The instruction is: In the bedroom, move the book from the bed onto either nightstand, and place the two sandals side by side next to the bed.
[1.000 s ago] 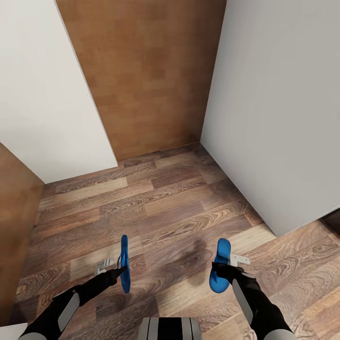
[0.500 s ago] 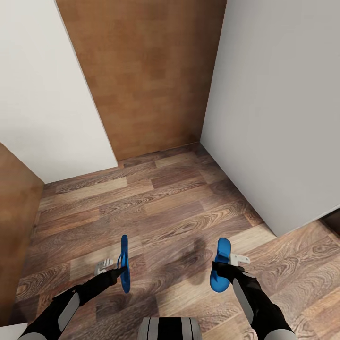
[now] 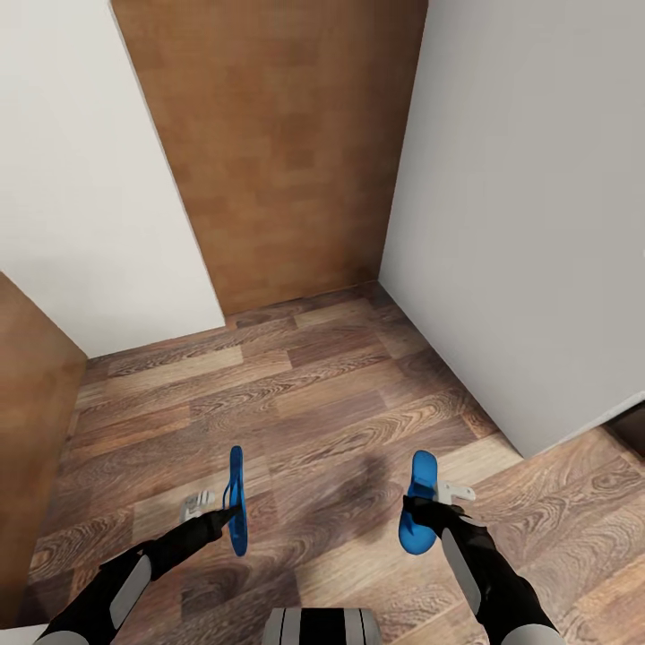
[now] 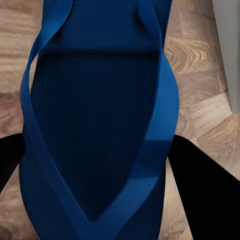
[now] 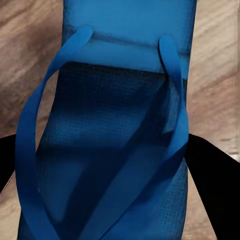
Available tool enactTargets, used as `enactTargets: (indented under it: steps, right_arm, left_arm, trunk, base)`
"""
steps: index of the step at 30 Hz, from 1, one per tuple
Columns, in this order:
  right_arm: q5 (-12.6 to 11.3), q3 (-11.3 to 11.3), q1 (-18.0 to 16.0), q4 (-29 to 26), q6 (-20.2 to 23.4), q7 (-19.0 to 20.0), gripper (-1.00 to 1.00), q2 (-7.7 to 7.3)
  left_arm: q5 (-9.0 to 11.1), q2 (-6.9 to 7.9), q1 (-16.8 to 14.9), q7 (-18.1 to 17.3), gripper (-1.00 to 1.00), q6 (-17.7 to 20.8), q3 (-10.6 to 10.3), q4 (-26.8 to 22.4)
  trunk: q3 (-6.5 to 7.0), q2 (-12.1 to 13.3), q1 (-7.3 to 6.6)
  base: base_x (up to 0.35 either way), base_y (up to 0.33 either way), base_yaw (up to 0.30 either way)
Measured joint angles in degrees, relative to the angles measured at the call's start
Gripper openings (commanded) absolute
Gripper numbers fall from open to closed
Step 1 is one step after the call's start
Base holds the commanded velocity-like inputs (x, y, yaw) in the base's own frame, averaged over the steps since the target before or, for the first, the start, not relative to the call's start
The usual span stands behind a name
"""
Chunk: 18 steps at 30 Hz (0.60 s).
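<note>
Sandals are riding in our grippers above the wood-plank floor (image 3: 313, 394): the left gripper (image 3: 226, 516) is pinching one sandal (image 3: 236, 502) on edge, the right gripper (image 3: 421, 512) is pinching the other sandal (image 3: 417, 515), long axes pointing ahead toward a brown door (image 3: 278, 152). Bed, book and nightstand are lying outside what we are seeing.

Bright blue sandals: left sandal (image 3: 236, 513) with thin blue straps over a darker, finely gridded footbed; right sandal (image 3: 417, 515) likewise textured. Black arms (image 3: 157, 555) with pale grey panels. Floor (image 3: 313, 394) in brown wood-grain planks of mixed tone. Walls (image 3: 520, 206) plain white. Door (image 3: 278, 143) mid-brown, faintly blocked.
</note>
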Motion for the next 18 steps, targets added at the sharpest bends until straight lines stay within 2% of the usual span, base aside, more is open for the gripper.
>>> enactTargets:
  steps: [7,15,18]
  right_arm:
    - [0.56,0.0,-0.02,0.16,-0.18,-0.6,-1.0,0.35]
    - [0.07,-0.02,0.0,0.01,0.0,-0.08,-1.0,0.16]
    - [-0.54,0.05,0.02,-0.03,0.27,3.19,-1.0,0.03]
  left_arm:
    - [-0.05,0.0,0.0,0.0,-1.0,0.0,-0.02,0.0]
    - [-0.1,0.0,0.01,0.0,-1.0,-0.01,-0.09,0.01]
    - [-0.08,0.0,0.0,0.01,-1.0,-0.01,-0.1,0.01]
  trunk:
    - [1.55,0.09,-0.18]
    - [1.56,0.1,-0.18]
    - [1.56,0.1,-0.18]
  base:
    - [0.0,0.0,0.0]
    - [0.0,0.0,0.0]
    - [0.0,0.0,0.0]
